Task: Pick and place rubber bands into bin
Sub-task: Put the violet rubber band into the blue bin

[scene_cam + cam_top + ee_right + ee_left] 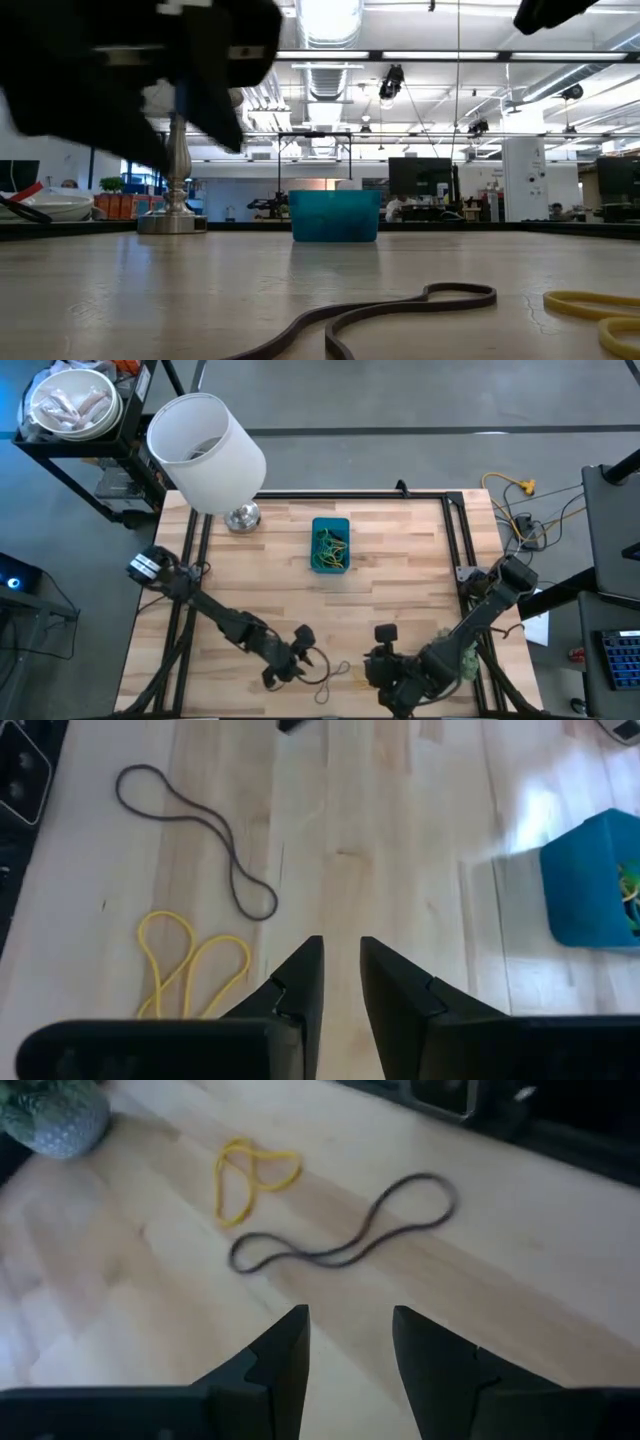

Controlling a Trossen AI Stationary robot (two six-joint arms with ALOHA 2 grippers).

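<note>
**Two bands lying loose near the front edge**

A dark rubber band [195, 835] and a yellow rubber band [190, 965] are lying between the grippers. The left gripper [350, 1350] is hovering spread; the right gripper [340, 980] is hovering narrowly parted, empty. The bin [331, 545] is sitting mid-table, its contents hard to make out.

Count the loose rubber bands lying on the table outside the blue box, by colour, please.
Dark brown rubber band: 1
Yellow rubber band: 1
Total loose on the wooden table: 2
More bands lie tangled inside the blue bin; too jumbled to count.
</note>
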